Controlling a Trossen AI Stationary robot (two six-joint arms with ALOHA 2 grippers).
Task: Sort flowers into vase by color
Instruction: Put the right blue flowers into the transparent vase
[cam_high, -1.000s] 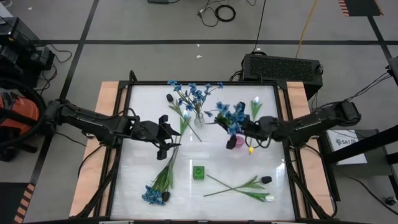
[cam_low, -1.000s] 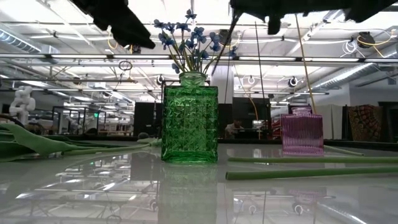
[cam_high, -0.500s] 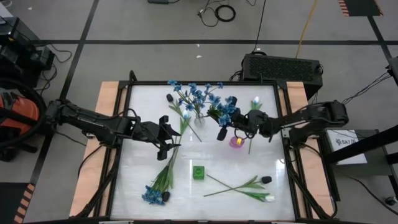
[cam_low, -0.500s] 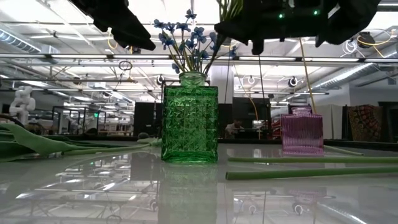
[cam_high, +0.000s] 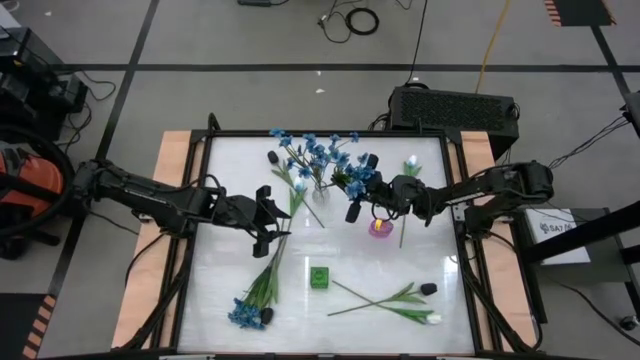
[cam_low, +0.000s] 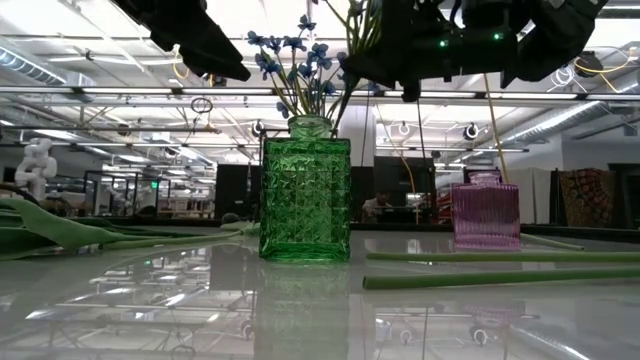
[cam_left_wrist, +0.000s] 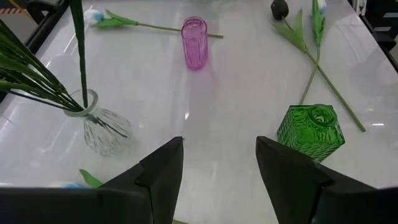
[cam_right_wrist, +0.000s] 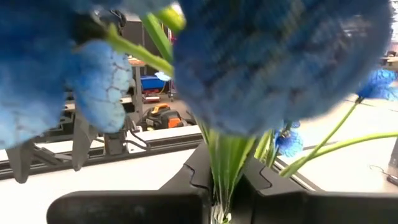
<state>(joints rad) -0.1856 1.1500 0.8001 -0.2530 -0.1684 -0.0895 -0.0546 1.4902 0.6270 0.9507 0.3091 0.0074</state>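
Observation:
My right gripper (cam_high: 372, 192) is shut on a bunch of blue blossoms (cam_high: 358, 178), above the table between the clear vase (cam_high: 320, 187) and the pink vase (cam_high: 380, 228). The clear vase holds more blue flowers (cam_high: 310, 150). My left gripper (cam_high: 266, 222) is open and empty, over the stems of a blue bunch (cam_high: 250, 310) that lies flat on the table. The green vase (cam_high: 318, 277) stands empty near the middle. A white tulip (cam_high: 433, 319) and a dark tulip (cam_high: 428, 289) lie crossed at the near right. Another white tulip (cam_high: 410, 165) lies at the far right. My right gripper pinches the bunch's green stems (cam_right_wrist: 219, 163) between its two fingers, a little below the blossoms. The fingers come about level from the table's right and lie across the stems. The blossoms (cam_right_wrist: 280, 68) stand above the fingers, and the bunch is lifted clear of the table.
A dark tulip bud (cam_high: 272, 157) with leaves lies left of the clear vase. In the left wrist view the clear vase (cam_left_wrist: 102, 127), pink vase (cam_left_wrist: 194, 42) and green vase (cam_left_wrist: 314, 127) stand apart with bare tabletop between them. Wooden rails edge the table's left and right sides.
My right gripper has carried the blue bunch toward the table's left edge, from over the pink vase toward the clear vase, staying shut on the stems.

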